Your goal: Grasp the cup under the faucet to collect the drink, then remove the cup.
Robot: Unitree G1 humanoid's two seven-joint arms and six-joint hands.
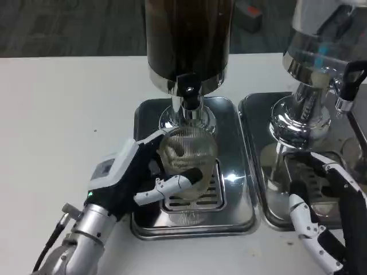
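Wrapping the cup point(188, 153) from its side, the left robot hand point(140, 177) is closed around it under the faucet point(189, 91), over the tray point(241, 189). A clear, ribbed, light and probably slippery cup is judged; mid-wall grip suits.

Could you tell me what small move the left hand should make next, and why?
Probably hold the cup steady beneath the faucet: the left hand grips it over the drip tray, and whether drink is flowing cannot be told. The right hand waits apart.
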